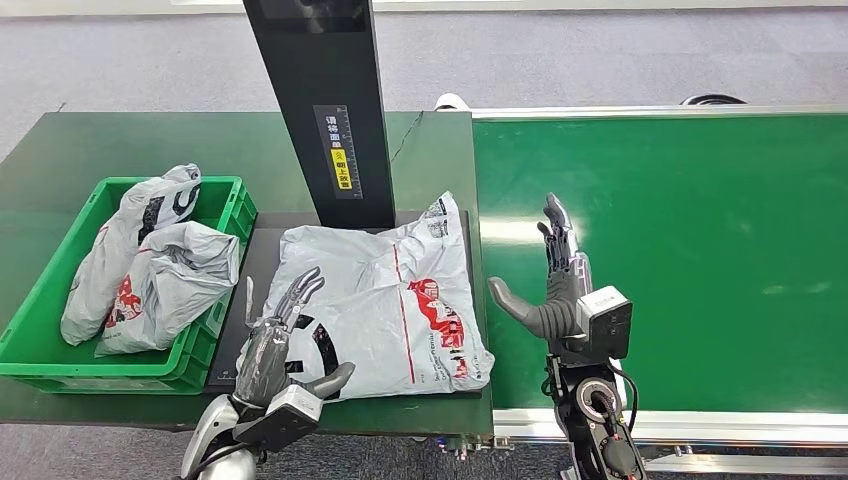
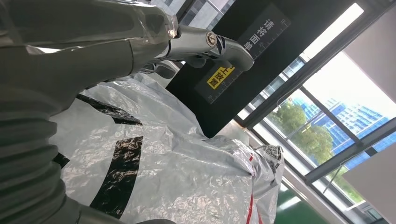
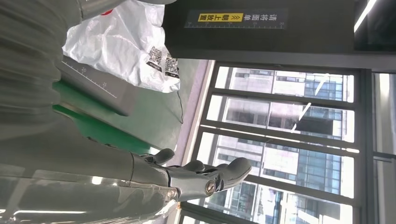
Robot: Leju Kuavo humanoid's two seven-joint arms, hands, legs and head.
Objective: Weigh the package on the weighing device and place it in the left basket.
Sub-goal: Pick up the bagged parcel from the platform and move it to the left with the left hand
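Fingers (image 1: 300, 290) of the left hand (image 1: 272, 345) hover spread, gripping nothing, above the package (image 1: 390, 300), hiding the scale.

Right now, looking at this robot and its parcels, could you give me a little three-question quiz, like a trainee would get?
1. True or false: the package already lies in the green basket.
2. Which hand is over the package? A) left hand B) right hand C) both
3. Fill in: the right hand hangs over the green ____, holding nothing.

Key: 1 false, it lies on the dark weighing device below the black post, while two other bags are in the basket. 2 A. 3 conveyor belt.
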